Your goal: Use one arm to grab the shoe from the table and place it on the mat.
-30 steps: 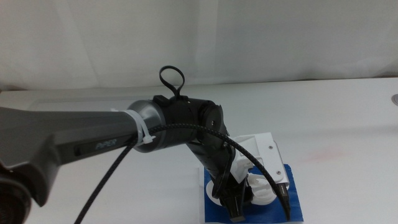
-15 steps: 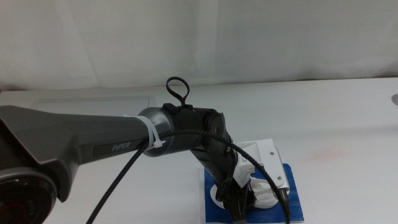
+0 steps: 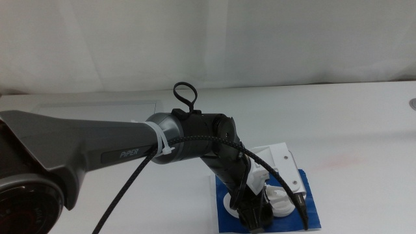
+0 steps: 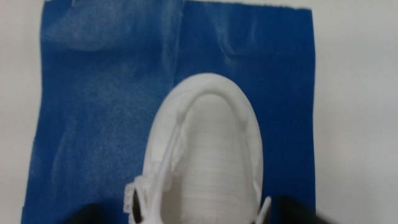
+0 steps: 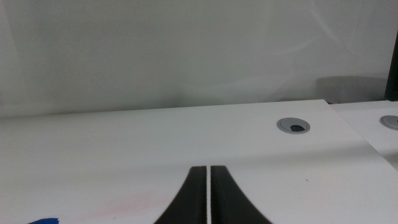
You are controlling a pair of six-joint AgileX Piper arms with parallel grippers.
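While the left pincer [image 3: 255, 220] is open around the shoe [image 4: 205, 155] over the mat [image 4: 93, 112] at 6 o'clock, the right pincer [image 5: 208, 199] waits, narrow.

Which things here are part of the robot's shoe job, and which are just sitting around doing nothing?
For the job:
- shoe, lying on the mat
- blue mat
- left end effector, down at the shoe, one jaw on each side of it

Just there:
- right end effector, waiting off to the side
- round grey hole cover in the table
- grey panel in the table
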